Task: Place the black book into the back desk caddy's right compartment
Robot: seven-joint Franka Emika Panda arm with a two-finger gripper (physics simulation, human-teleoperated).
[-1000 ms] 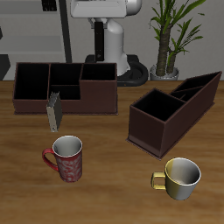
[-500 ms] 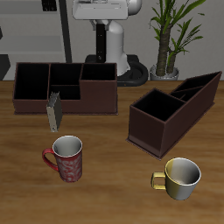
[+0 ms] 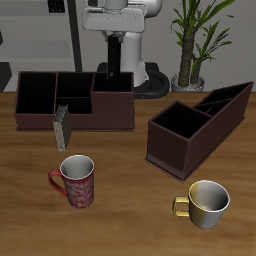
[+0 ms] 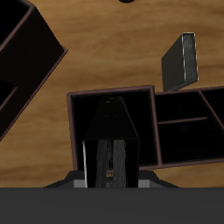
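1. Black book (image 4: 110, 140): clamped in the gripper (image 3: 116, 68), upright above the right compartment (image 4: 112, 112) of the back caddy (image 3: 40, 110); compartment walls stand clear of it on both sides.
2. Wooden table (image 3: 120, 210): bare stretch toward the front edge; potted plant (image 3: 196, 40) behind.
3. Grey book (image 3: 61, 127): upright, touching or just before the back caddy's front wall.
4. Angled caddy (image 3: 195, 125): apart, beside it.
5. Red mug (image 3: 76, 181) and gold mug (image 3: 207, 203): near the front edge, well apart.
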